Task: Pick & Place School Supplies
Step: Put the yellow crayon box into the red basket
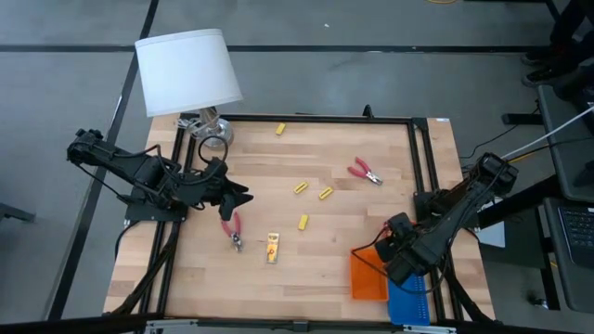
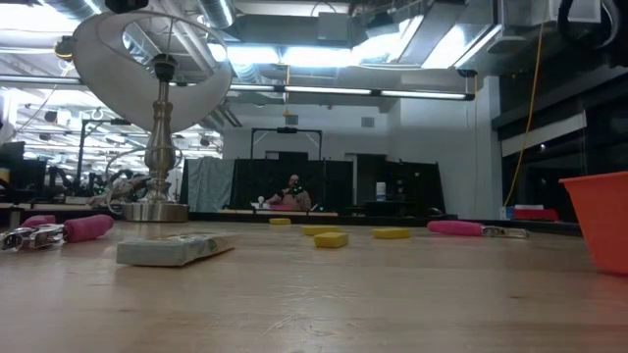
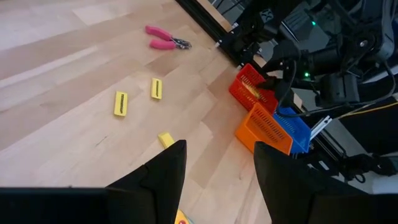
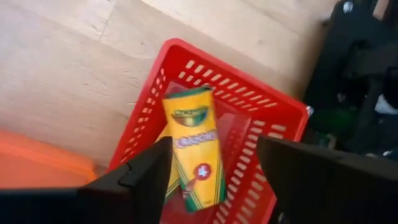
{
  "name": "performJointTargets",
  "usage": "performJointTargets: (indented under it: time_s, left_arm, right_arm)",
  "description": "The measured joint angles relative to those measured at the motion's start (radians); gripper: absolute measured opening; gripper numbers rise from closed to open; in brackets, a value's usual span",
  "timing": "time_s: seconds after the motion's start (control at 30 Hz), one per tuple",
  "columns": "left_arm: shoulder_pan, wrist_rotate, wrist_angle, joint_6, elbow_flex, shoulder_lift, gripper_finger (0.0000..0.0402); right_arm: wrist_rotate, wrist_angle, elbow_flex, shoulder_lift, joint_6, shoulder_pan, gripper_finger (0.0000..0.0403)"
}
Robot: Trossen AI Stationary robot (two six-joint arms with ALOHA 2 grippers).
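I am counting two red-handled pliers (image 1: 365,171) (image 1: 232,228), four small yellow blocks (image 1: 280,129) (image 1: 301,187) (image 1: 326,193) (image 1: 303,222), three crayon packs (image 1: 273,247) (image 4: 192,147), three mesh trays (image 1: 368,276) (image 1: 408,299) (image 4: 249,106), and one lamp (image 1: 187,70).

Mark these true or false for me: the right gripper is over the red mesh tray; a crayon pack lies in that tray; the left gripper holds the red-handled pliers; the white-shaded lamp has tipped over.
1. The right gripper is over the red mesh tray: true.
2. A yellow crayon pack lies in that tray: true, between the open fingers.
3. The left gripper holds the red-handled pliers: false. Its fingers are open and empty; the pliers lie on the wooden table.
4. The white-shaded lamp has tipped over: false. It stands upright at the table's corner.
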Motion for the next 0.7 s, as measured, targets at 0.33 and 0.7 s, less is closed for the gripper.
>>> performJointTargets:
  time_s: [0.33,0.7]
  left_arm:
    - [0.000,-0.003,-0.062,-0.008,0.001,0.000,0.0185]
    - [-0.018,0.003,-0.411,-0.223,0.001,0.000,0.0184]
  right_arm:
    - [0.390,0.789,0.027,-0.060,-0.340,-0.233,0.0255]
    - [-0.177,1.309,0.075,0.105,-0.702,-0.623,0.0228]
